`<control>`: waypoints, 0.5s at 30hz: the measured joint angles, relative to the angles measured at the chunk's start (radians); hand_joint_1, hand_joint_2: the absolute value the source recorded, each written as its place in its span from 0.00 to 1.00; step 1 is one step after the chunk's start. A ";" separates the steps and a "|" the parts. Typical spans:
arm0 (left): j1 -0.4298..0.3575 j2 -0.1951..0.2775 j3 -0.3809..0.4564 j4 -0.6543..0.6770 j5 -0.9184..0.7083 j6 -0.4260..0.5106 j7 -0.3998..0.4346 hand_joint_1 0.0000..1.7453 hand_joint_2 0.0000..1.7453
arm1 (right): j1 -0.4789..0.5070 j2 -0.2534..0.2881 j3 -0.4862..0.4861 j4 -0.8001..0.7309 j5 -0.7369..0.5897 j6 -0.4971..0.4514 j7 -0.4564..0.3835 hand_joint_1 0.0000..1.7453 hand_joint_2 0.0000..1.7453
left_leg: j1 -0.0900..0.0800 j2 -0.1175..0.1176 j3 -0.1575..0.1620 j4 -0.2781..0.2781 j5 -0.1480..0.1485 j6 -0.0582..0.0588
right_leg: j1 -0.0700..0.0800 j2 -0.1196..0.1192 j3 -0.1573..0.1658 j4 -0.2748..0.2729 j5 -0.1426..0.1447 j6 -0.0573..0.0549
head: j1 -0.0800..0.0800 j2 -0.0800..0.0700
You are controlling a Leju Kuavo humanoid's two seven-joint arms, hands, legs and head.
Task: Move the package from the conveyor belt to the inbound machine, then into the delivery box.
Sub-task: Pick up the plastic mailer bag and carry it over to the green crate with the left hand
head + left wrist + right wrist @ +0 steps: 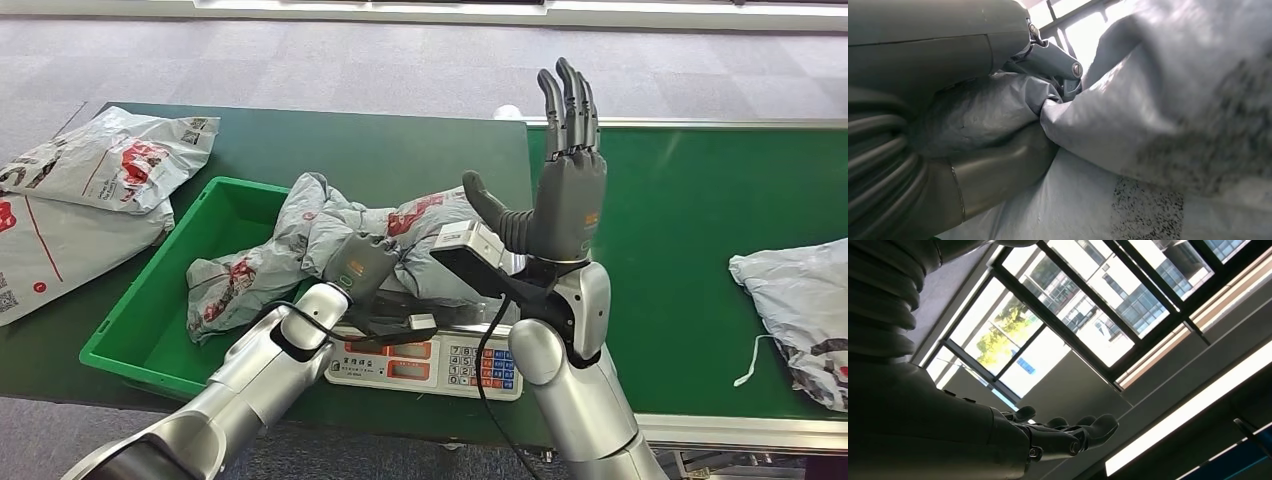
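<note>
A crumpled grey package [330, 235] with red print lies partly on the scale [430, 360] and partly over the rim of the green box [140, 350]. My left hand [362, 268] grips it near its middle; in the left wrist view the fingers [1053, 60] pinch a fold of the grey plastic [1158, 125]. My right hand [565, 180] is raised upright above the scale, fingers straight and apart, holding nothing. The right wrist view has that hand [1058, 437] against a ceiling and windows.
Two more grey packages [90, 190] lie on the green table left of the box. Another package [800, 310] rests on the green conveyor belt [690, 220] at the right. A black cable [490, 360] runs down my right forearm.
</note>
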 joint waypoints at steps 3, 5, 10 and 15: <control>0.008 0.015 -0.007 -0.030 0.000 0.143 0.108 1.00 1.00 | 0.008 0.000 0.000 -0.008 0.010 -0.011 0.016 0.00 1.00 | 0.000 0.001 0.000 0.000 0.000 0.000 | 0.001 0.000 -0.001 0.000 0.000 -0.001 | 0.000 0.000; 0.014 0.040 -0.004 -0.105 0.000 0.221 0.189 1.00 1.00 | 0.024 -0.001 0.000 -0.024 0.021 -0.015 0.030 0.00 1.00 | 0.000 0.001 -0.001 0.000 0.000 -0.001 | 0.001 0.001 -0.002 0.000 0.001 -0.001 | 0.000 0.000; 0.023 0.096 0.010 -0.284 0.000 0.210 0.215 1.00 1.00 | 0.044 -0.003 0.000 -0.056 0.030 -0.016 0.040 0.00 1.00 | 0.000 0.001 -0.002 0.000 0.000 -0.001 | 0.001 0.001 -0.002 0.000 0.000 -0.002 | 0.000 0.000; 0.035 0.122 0.012 -0.359 0.000 0.210 0.217 1.00 1.00 | 0.051 -0.003 0.000 -0.068 0.031 -0.017 0.042 0.00 1.00 | 0.000 0.001 -0.002 0.000 0.000 -0.001 | 0.001 0.000 -0.002 0.000 0.000 -0.002 | 0.000 0.000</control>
